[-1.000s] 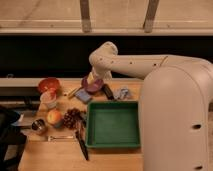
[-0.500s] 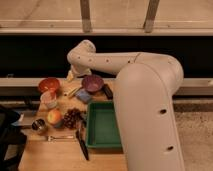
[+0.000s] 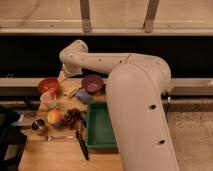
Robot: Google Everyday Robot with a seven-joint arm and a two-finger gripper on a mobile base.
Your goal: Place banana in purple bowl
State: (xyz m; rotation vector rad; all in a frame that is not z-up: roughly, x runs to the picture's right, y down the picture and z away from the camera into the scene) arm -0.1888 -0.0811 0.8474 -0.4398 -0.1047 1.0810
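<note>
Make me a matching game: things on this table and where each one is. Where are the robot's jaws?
Things: 1 slim yellow banana; 2 round dull purple bowl; 3 round orange-red fruit; 4 green rectangular tray.
Places: a beside the dark grapes; b on the wooden table between the two bowls; c nearest the robot's white body; d at the back, under the white arm.
Pairs: 1-b, 2-d, 3-a, 4-c.
The jaws are at the arm's tip, over the table's back edge by the round orange-red bowl.

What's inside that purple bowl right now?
Nothing shows inside the purple bowl. The banana lies on the table just left of it. The gripper is farther left, near the table's back edge; the arm passes above and behind the bowl.
</note>
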